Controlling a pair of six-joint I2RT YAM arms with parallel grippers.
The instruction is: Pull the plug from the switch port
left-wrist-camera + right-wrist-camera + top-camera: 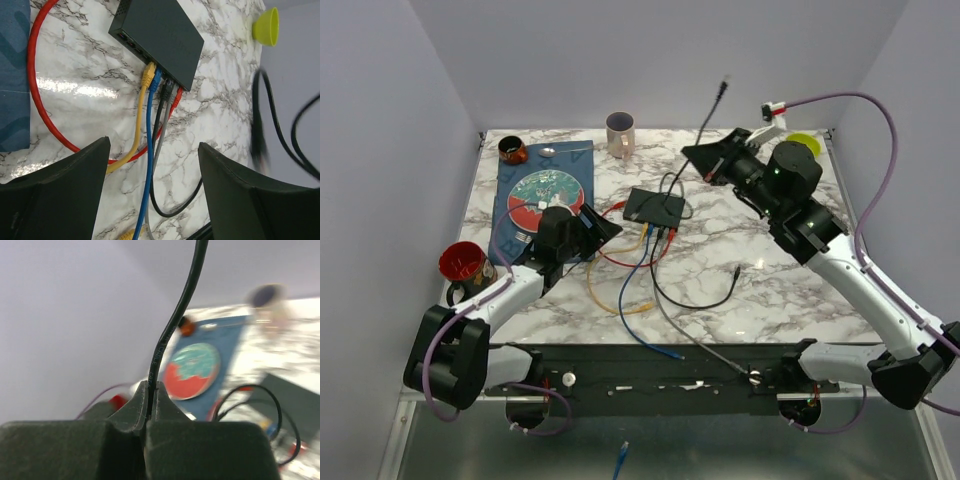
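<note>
Pinching the thin black cable [172, 320] tight, the right gripper [151, 387] held it unplugged from the flat matte-black switch box [655, 207], while the left gripper [154, 145] hung wide open, pinning nothing.

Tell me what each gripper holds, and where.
Right gripper pinches the black cable along its cord, short of the free plug; left gripper holds nothing.

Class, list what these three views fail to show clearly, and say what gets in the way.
- Top view: switch sockets, too small to count.
- Left wrist: switch's far end, cut by top edge; black cable blurred.
- Right wrist: black cable's plug, past top edge; mug blurred.
</note>
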